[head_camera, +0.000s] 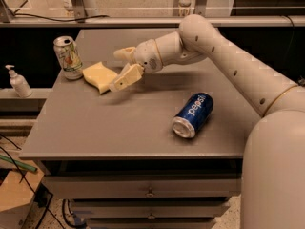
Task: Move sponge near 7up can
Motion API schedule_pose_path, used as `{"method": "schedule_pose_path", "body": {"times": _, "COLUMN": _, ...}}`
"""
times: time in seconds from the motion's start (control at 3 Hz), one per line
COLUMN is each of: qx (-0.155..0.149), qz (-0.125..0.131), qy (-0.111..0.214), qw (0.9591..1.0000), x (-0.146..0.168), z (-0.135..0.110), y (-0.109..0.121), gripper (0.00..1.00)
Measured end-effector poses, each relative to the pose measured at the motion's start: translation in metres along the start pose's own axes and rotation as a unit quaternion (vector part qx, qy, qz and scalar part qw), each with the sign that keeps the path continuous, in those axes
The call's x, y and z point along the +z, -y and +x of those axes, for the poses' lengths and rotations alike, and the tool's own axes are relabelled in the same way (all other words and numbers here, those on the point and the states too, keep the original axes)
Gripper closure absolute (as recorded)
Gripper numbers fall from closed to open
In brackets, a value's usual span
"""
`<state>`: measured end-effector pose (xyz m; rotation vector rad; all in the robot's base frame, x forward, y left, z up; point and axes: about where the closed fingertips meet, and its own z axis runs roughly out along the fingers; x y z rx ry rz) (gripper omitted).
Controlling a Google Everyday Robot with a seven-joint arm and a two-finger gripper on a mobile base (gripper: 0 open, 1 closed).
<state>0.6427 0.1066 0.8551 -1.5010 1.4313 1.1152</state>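
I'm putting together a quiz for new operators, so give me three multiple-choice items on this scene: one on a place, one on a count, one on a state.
1. Where does the sponge lie?
A) beside the 7up can
B) at the table's front edge
C) in a drawer

2. How many cans are on the table?
A) one
B) two
C) three

3. How is the Pepsi can placed?
A) upright
B) crushed flat
C) on its side

Answers:
1 A: it rests on the table next to the upright can, with the gripper at its other edge, fingers spread.
2 B: only the 7up can and the Pepsi can.
3 C: its metal end faces the camera.
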Motion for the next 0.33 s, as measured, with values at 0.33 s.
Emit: {"method": "schedule_pose_path", "body": {"times": 0.33, "qx": 0.0, "qz": 0.0, "qy": 0.0, "qw": 1.0, "x": 0.0001, "z": 0.0, "y": 0.0, "gripper": 0.0}}
